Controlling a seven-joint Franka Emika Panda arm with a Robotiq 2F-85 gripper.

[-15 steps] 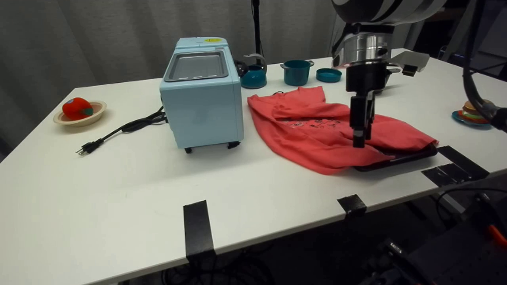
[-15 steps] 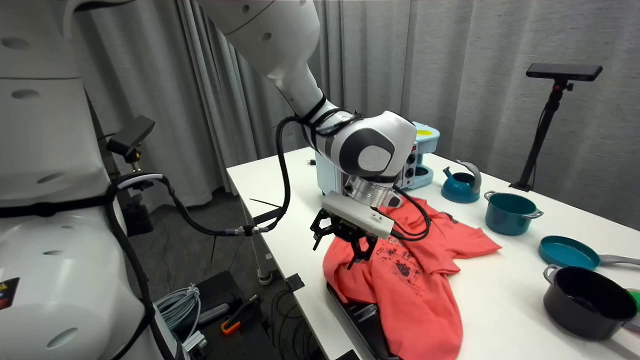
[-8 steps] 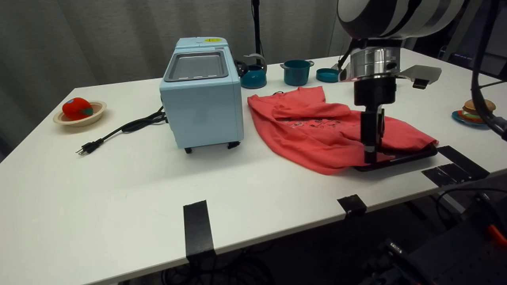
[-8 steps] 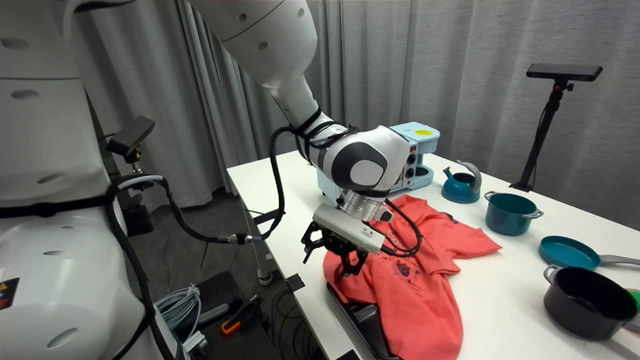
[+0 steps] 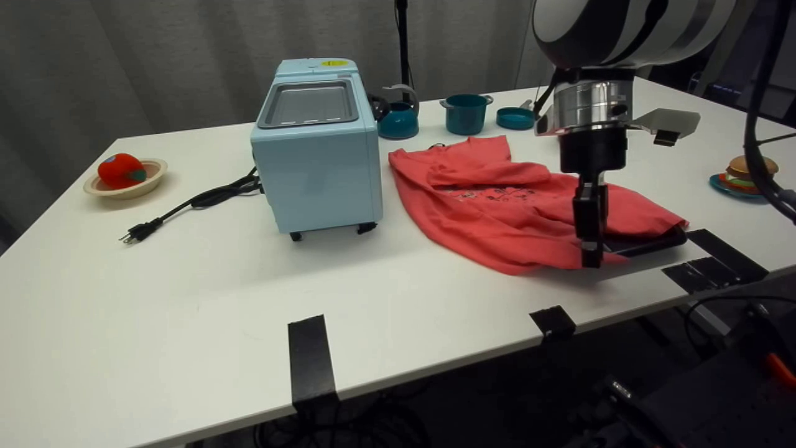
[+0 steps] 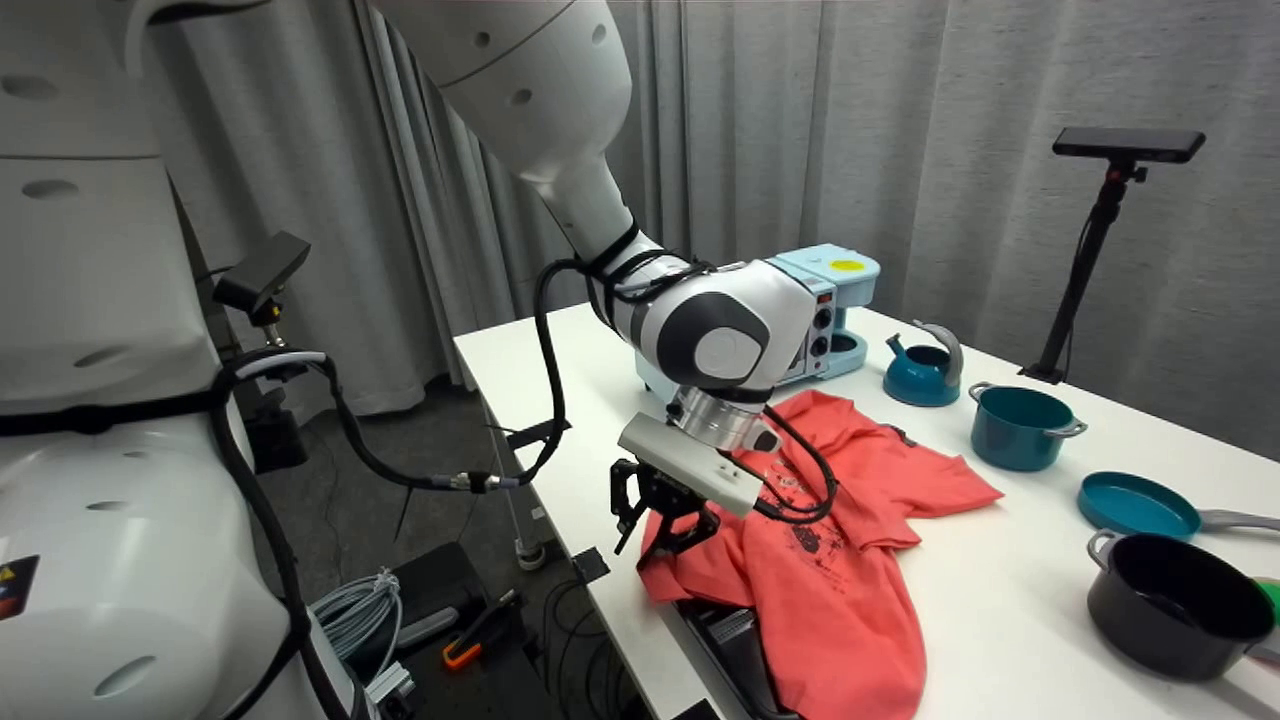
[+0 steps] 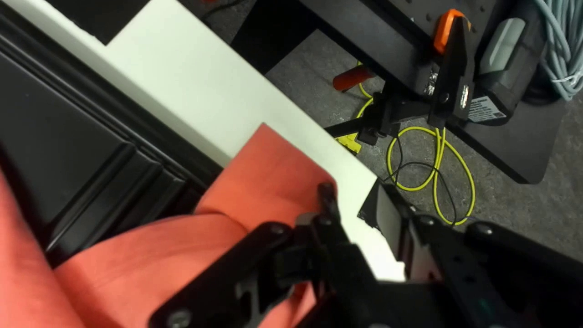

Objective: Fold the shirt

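At the robot-side edge of the white table point(image 5: 186, 298), the gripper point(image 7: 353, 196) is closing, bare surface showing between its fingers. The crumpled shirt point(image 5: 472, 231) lies near that edge, partly over a black tray point(image 7: 109, 95). A light-blue appliance point(image 5: 320, 177) crowds the shirt; kettle point(image 6: 915, 385), pot point(image 6: 1015, 440) and pan point(image 6: 1135, 505) line the opposite edge.

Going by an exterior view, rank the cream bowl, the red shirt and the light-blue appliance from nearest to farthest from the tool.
1. Red shirt: its edge is right by the tool; contact is unclear.
2. Light-blue appliance: left of the shirt in an exterior view.
3. Cream bowl: farther left there, past the appliance.
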